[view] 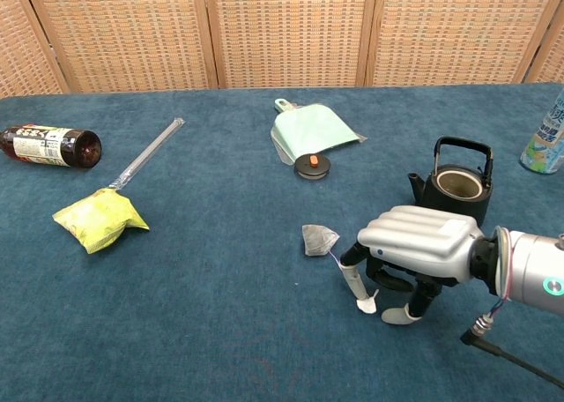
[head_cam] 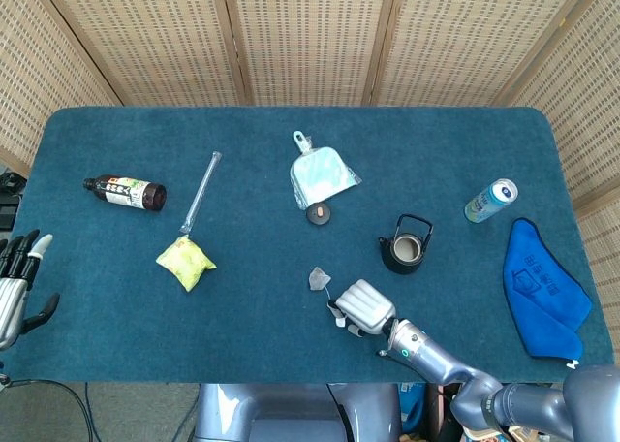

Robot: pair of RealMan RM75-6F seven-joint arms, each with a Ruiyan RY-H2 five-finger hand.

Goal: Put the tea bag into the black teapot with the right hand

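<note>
— Tea bag (view: 318, 239) on the blue cloth, just left of the right hand (view: 414, 245); where does its paper tag (view: 367, 303) sit?
— Under that hand, between down-pointed fingertips (view: 355, 283); whether they actually pinch it cannot be told, though the string runs from the bag to them.
— Black teapot (view: 459, 191)?
— Upright just behind the hand, lid off, mouth open; contents cannot be made out. Its lid (view: 311, 166) lies apart, by a pale dustpan (view: 310, 130).
— Left hand (head_cam: 17, 287)?
— At the table's left edge, fingers spread, holding nothing
</note>
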